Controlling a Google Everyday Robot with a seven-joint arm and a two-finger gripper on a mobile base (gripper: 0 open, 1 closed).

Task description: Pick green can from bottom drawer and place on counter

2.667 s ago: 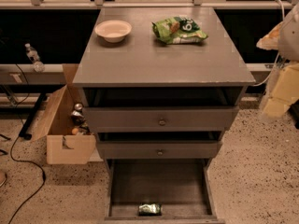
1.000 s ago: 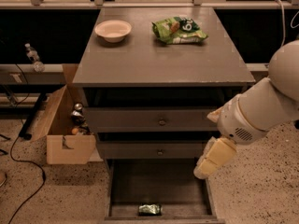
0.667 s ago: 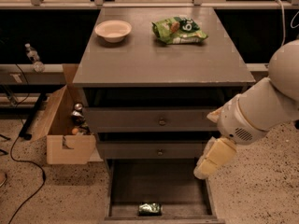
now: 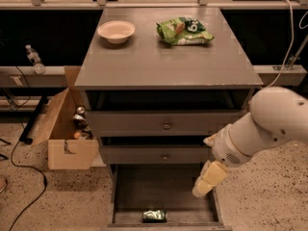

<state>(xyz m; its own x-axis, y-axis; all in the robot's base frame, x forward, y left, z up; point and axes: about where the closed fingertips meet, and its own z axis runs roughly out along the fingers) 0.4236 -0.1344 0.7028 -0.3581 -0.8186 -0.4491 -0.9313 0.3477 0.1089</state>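
The green can (image 4: 154, 215) lies on its side at the front edge of the open bottom drawer (image 4: 144, 186), the lowest grey tray of the cabinet. The counter (image 4: 163, 61) is the cabinet's flat grey top. My white arm comes in from the right. Its cream-coloured gripper (image 4: 208, 179) hangs over the right side of the bottom drawer, above and to the right of the can and apart from it. It holds nothing that I can see.
A white bowl (image 4: 116, 31) and a crinkly green snack bag (image 4: 184, 31) sit at the back of the counter. Two knobbed drawers (image 4: 166, 125) are above the bottom one. A cardboard box (image 4: 65, 134) with bottles stands left of the cabinet. A cable (image 4: 19, 162) lies on the floor.
My arm has swung in from the far right to the front of the drawers. In the last second the gripper has dropped lower and a little left, over the bottom drawer. The can has not moved.
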